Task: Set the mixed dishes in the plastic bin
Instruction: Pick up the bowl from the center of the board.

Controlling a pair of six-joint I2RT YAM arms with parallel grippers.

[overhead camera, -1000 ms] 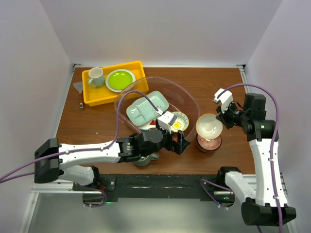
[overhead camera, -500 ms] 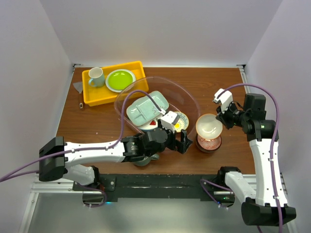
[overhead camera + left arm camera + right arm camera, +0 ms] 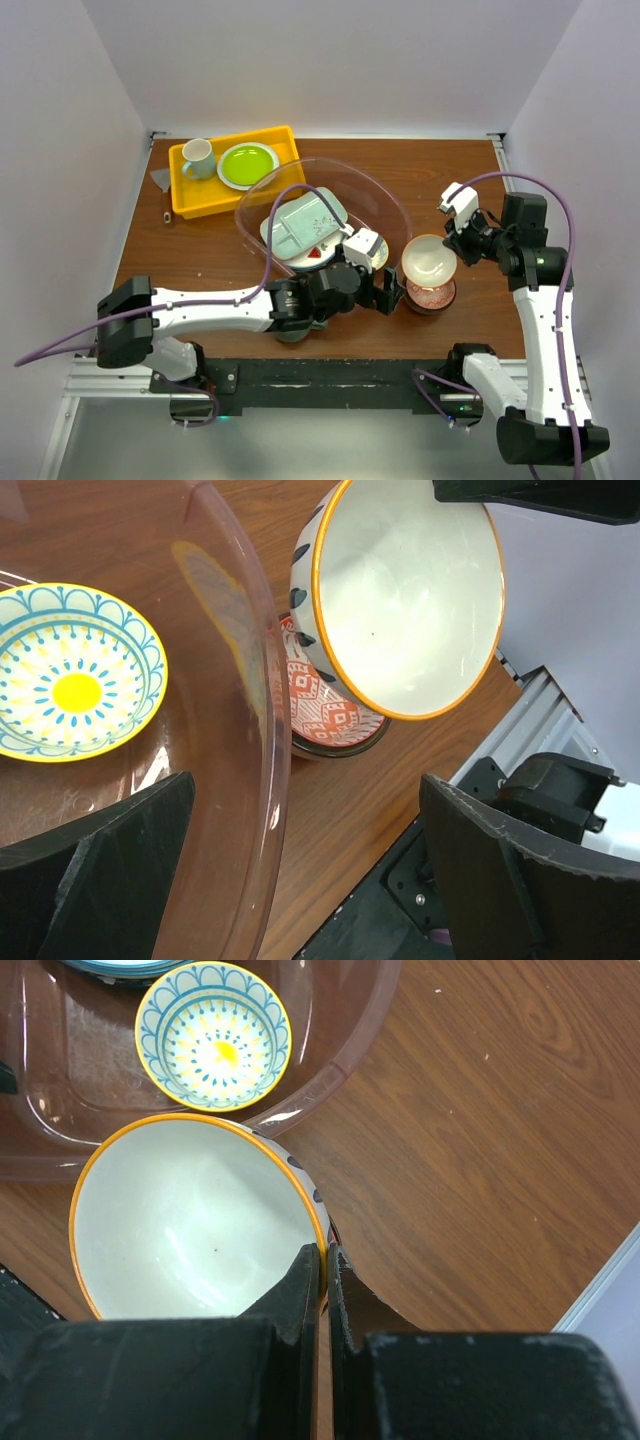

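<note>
My right gripper [image 3: 325, 1260] is shut on the orange rim of a white-inside patterned bowl [image 3: 190, 1225], holding it tilted just above a reddish-brown bowl [image 3: 430, 296] on the table. The plastic bin [image 3: 392, 205] holds a pale-green divided tray [image 3: 303, 222], a white plate with a red mark [image 3: 314, 253] and a small yellow-inside bowl [image 3: 75, 675]. My left gripper [image 3: 310, 880] stands open and empty, straddling the bin's near right rim [image 3: 270, 730], close to the held bowl [image 3: 410, 590]. A grey-green mug [image 3: 292, 334] shows partly under the left arm.
A yellow tray [image 3: 190, 195] at the back left carries a lime-green plate [image 3: 247, 164] and a pale mug [image 3: 198, 158]. A small grey object [image 3: 162, 180] lies beside it. The white walls close in on three sides.
My left arm has reached further right, carrying its open gripper along the bin's near edge toward the held bowl. The right arm and its bowl have not moved.
</note>
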